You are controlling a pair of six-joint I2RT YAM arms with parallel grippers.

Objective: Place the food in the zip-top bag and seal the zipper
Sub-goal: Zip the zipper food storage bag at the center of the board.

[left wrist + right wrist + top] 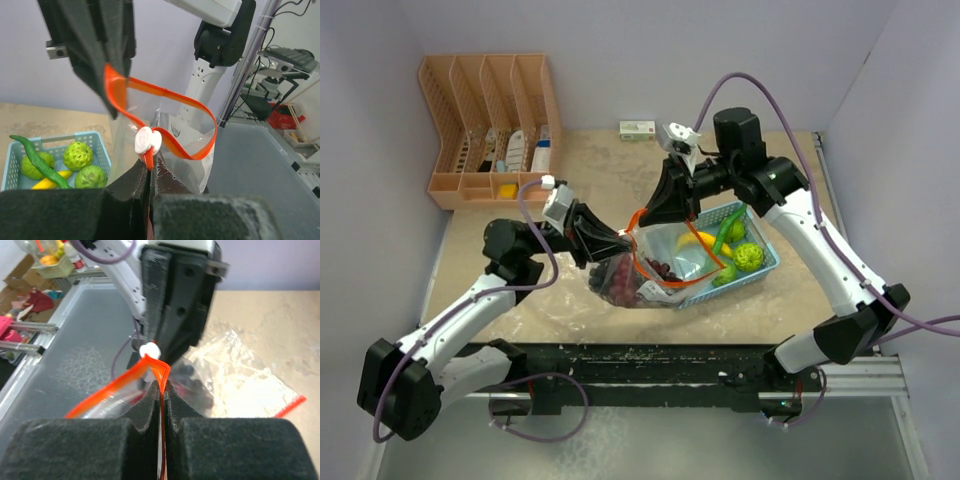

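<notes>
One zipper slider (148, 140), clearest in the wrist views

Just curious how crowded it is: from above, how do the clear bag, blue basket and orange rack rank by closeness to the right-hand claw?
1. Zip-top bag, its zipper pinched in the right gripper.
2. Blue basket, just right of it.
3. Orange rack, far-left corner.

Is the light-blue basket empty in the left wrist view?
No, the light-blue basket holds round green fruits, a long green pepper and a banana.
</notes>
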